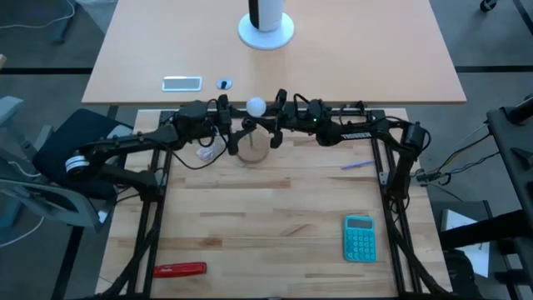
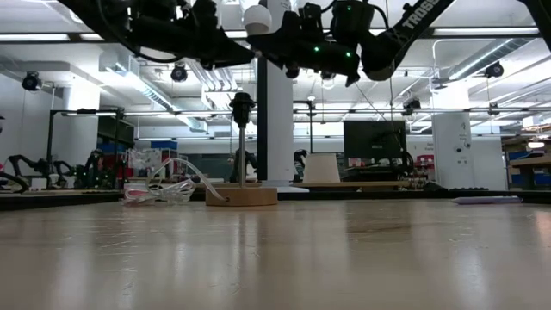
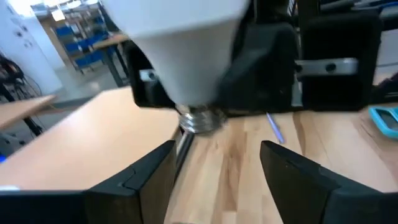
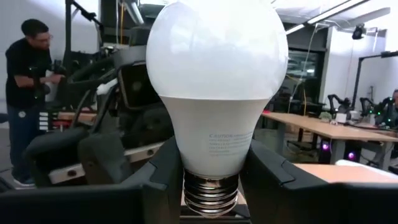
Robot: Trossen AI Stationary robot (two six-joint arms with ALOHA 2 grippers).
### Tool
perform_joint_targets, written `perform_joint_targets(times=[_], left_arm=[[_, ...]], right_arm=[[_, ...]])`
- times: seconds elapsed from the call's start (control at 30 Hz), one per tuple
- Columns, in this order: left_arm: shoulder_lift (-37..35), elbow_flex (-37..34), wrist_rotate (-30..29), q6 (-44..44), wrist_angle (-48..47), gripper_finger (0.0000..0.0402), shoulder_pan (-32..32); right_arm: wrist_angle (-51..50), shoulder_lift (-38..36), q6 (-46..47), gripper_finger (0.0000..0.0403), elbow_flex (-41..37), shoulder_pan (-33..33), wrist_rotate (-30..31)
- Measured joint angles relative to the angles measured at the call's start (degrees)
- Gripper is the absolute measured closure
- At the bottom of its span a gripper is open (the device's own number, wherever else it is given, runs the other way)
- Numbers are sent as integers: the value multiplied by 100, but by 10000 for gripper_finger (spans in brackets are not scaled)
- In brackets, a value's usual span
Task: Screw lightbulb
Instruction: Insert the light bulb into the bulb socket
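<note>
The white lightbulb [image 1: 255, 106] hangs high over the table's far edge, also seen in the low view [image 2: 256, 17]. My right gripper [image 1: 271, 115] is shut on it. My left gripper [image 1: 230, 118] is open. Its two fingers [image 3: 146, 177] stand apart just short of the bulb's metal screw end [image 3: 202, 119] and touch nothing. Below stands the round wooden disc stand [image 2: 242, 196], with a thin stem and a dark socket [image 2: 242, 107] on top. The stand also shows in the high view [image 1: 250, 150]. A bundled clear-white cord lies left of the stand. My right gripper pinches the bulb's tapered white neck [image 4: 211, 158], just above the screw thread, between its two fingers [image 4: 163, 177]. The fingers come about level from the table's right side. The bulb stands upright with its globe up and its thread down, lifted clear above the socket.
A turquoise calculator [image 1: 360, 237] lies at the near right and a red tool [image 1: 179, 269] at the near left. A pen [image 1: 358, 165] lies right of the stand. On the far table are a white round base [image 1: 266, 29] and a phone [image 1: 181, 82].
</note>
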Motion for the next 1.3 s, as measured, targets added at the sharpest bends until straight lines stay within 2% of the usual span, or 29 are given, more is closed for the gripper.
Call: perform_joint_targets(times=[0.23, 0.37, 0.73, 0.93, 1.13, 1.3], left_arm=[[0, 57, 11, -26, 249, 175, 17], [0, 34, 467, -325, 379, 175, 34], [87, -2, 881, -1059, 687, 175, 20], [98, -37, 876, -1234, 686, 180, 17], [98, -70, 558, -1312, 700, 212, 11], [98, -161, 451, -1412, 849, 231, 12]], right_arm=[[-34, 0, -332, 293, -63, 0, -92], [-11, 32, -423, 293, -81, 2, -131], [-91, 267, -825, 293, -87, 221, -89], [-142, 267, -707, 293, -92, 269, -73], [-191, 269, -509, 293, -90, 282, -57], [-259, 277, -460, 247, -92, 295, 58]])
